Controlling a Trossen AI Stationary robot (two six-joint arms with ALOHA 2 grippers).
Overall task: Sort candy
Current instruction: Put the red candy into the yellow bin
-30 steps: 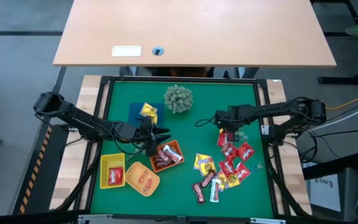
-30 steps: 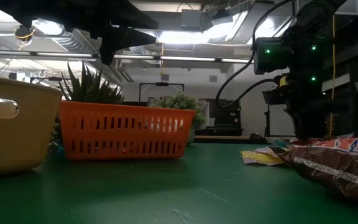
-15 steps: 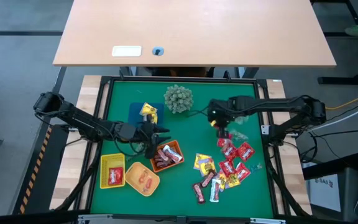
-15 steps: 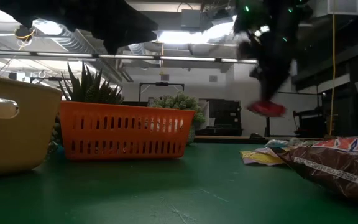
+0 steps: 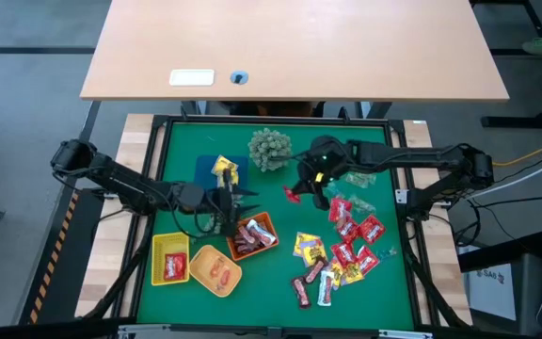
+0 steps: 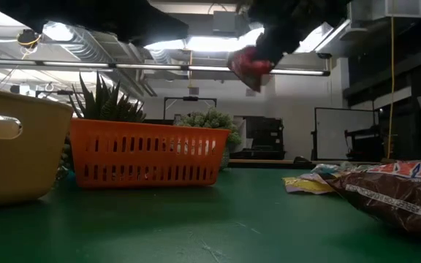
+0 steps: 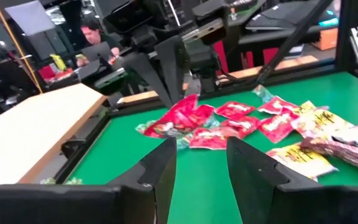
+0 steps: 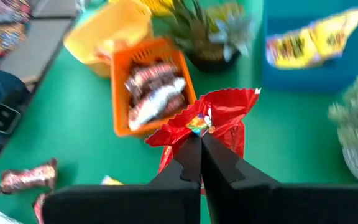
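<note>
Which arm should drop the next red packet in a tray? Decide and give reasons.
Left. The right pincer is shut on a red packet, lifted above the mat. The left pincer waits open and empty beside the orange tray.

Red packet (image 8: 211,121), orange slotted basket (image 6: 149,153), yellow trays (image 5: 170,257), green table mat (image 5: 280,245), dark brown bars (image 5: 307,290).

the right gripper (image 5: 296,194) has lifted a red candy packet (image 5: 293,195) off the pile at the right and carried it left toward mid-worktop, above the surface.
</note>
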